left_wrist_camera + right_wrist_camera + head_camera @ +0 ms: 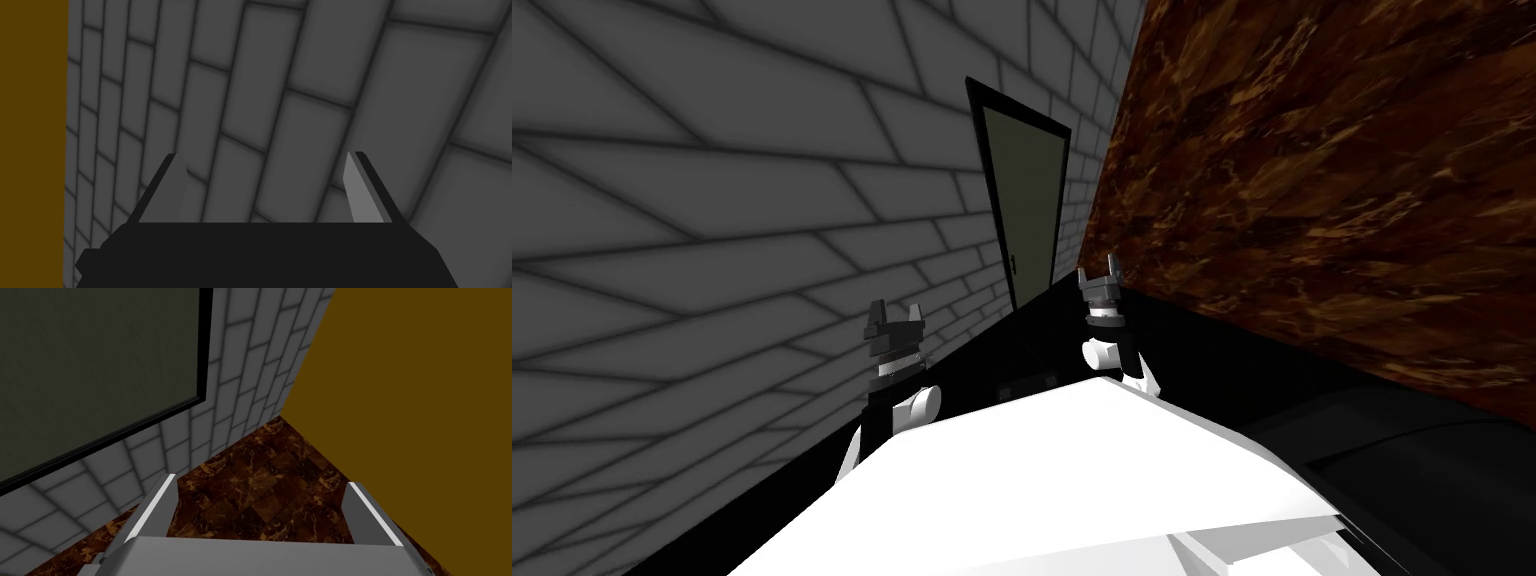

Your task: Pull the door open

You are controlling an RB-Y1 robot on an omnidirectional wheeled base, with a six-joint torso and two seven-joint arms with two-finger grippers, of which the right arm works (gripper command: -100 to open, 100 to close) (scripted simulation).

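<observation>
Dim flat render, wide-lens splay, black voids

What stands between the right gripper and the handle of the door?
Nothing visible does. In the head view the right gripper, fingers open, is held apart from the door, and the gap to the small handle holds no object. The left gripper, also open, faces the grey brick wall.

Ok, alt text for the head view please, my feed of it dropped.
A black-framed, dark olive door sits in a grey tiled wall, ahead of both arms. The left gripper and right gripper are raised, open and empty, short of the door. A brown marbled surface takes the right side.
</observation>
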